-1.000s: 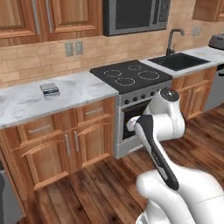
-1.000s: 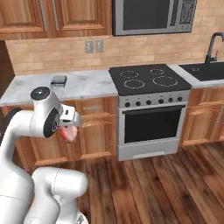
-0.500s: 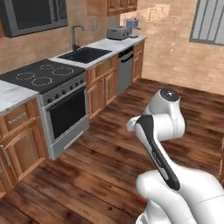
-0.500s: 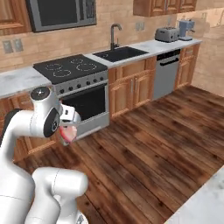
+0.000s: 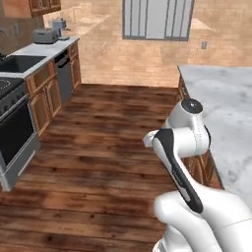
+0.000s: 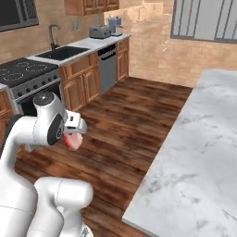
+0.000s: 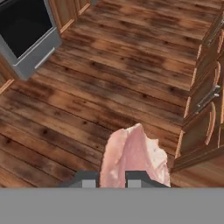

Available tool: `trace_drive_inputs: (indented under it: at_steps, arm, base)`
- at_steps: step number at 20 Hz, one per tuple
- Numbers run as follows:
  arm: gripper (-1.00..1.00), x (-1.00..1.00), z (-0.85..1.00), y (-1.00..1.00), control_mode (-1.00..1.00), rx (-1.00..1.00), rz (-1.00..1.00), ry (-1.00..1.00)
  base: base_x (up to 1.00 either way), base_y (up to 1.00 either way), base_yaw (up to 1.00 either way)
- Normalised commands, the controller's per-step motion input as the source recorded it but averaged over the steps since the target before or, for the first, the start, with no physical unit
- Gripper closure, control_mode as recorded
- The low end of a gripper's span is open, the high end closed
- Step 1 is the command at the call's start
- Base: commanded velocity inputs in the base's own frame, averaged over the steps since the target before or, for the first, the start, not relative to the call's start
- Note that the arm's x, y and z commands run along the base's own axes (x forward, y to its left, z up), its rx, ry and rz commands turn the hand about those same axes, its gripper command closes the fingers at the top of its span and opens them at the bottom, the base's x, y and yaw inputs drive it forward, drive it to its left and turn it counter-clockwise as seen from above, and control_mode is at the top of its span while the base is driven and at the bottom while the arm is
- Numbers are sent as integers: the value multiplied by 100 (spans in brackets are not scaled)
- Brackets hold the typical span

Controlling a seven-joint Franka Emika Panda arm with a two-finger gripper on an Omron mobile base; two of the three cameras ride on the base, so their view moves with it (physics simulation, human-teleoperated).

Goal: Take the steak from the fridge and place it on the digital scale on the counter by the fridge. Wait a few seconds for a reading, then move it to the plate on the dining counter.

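The steak [image 7: 133, 153], a pinkish-red slab with a paler rim, hangs edge-on from my gripper [image 7: 111, 177], which is shut on it above the wooden floor. From the right base view the steak [image 6: 71, 141] dangles below the gripper [image 6: 74, 133] at the end of the folded white arm. The dining counter [image 6: 203, 139], a broad white-grey marble slab, stretches along the right; its near corner [image 5: 221, 93] lies just right of the arm. The fridge, the digital scale with its counter, and the plate are out of view.
The stove [image 6: 23, 74], sink [image 6: 60, 52], dishwasher [image 6: 107, 69] and toaster [image 6: 98, 31] line the left wall. Brown drawer fronts [image 7: 205, 109] of the island stand close on the right of the hand. Open wooden floor [image 5: 108, 142] lies between.
The whole picture has swung: the base turned away from the stove wall toward the marble island. The arm keeps its folded pose with the steak still held.
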Motion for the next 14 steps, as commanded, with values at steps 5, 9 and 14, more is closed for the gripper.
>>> trace_drive_inputs:
  at_steps: [5, 9, 14]
  arm:
    - [100, 0, 0, 0, 100, 0, 0, 0]
    - [100, 0, 0, 0, 100, 0, 0, 0]
    - [100, 0, 0, 0, 100, 0, 0, 0]
  base:
    - [-100, 9, -50]
    - [-100, 0, -43]
    - [-100, -3, -35]
